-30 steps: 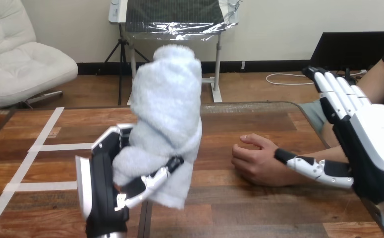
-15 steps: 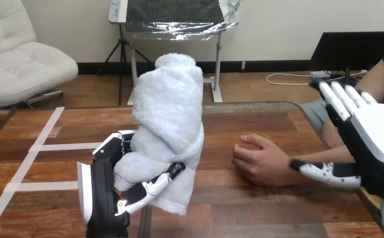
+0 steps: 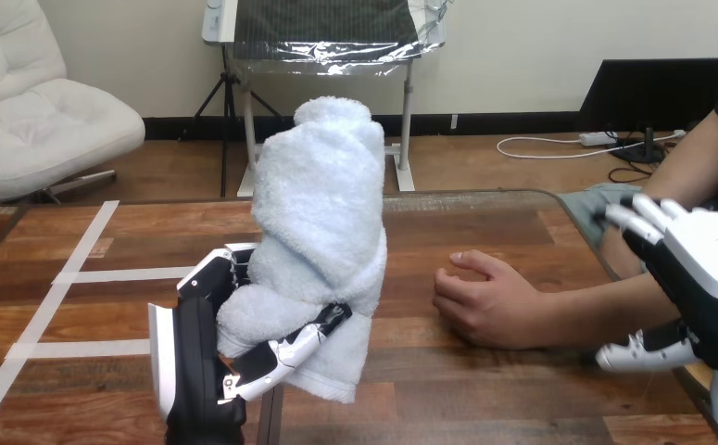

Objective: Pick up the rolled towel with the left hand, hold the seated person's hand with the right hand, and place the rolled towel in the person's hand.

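Two machine hands are over the wooden table (image 3: 484, 399). I read the tabletop as a clock face, with twelve at the edge farthest from the robot.

The left hand (image 3: 193, 362) is at about seven o'clock, close to the near edge. Its fingers (image 3: 285, 352) are curled round the lower part of the rolled towel (image 3: 322, 204) and grip it firmly. The pale, fluffy towel stands upright in that grasp, and its top rises well above the hand. From where I stand I cannot tell whether its bottom corner clears the wood.

The person's hand (image 3: 489, 301) lies palm down on the table at about four o'clock. Its fingers are loosely bent and point toward nine. The person's forearm (image 3: 596, 311) runs off toward the three o'clock edge.

The right hand (image 3: 707, 278) is over that forearm, at the table's three o'clock side. Its fingers (image 3: 635, 218) reach out past the far side of the arm, and its thumb (image 3: 642, 352) sits low on the near side, just beside the arm. The hand is spread and not closed round anything. I cannot tell whether it touches the arm.

Bare wood lies between the towel and the person's hand. Strips of white tape (image 3: 105, 274) cross the table at nine o'clock.
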